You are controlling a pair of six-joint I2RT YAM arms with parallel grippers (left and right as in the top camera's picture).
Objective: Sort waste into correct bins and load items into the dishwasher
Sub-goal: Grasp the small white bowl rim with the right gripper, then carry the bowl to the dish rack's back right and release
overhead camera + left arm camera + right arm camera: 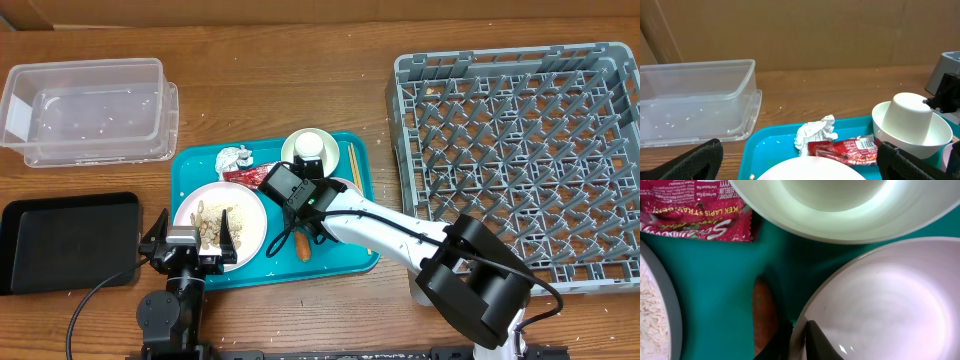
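Overhead: right arm stretches from the bottom right across the teal tray [200,165], and the left gripper [192,235] hangs high over the plate [252,222] edge. Left wrist: that one's gaping wide, nothing in it. Right wrist: right gripper [795,330] pinches the pale pink bowl [880,305] by its rim, on the tray.

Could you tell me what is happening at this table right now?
The right tool is pinching the rim of the pink bowl on the teal tray, beside the white bowl. The left tool hangs open over the plate of rice. The foil, wrapper and carrot lie on the tray, and the grey rack holds no dishes yet.
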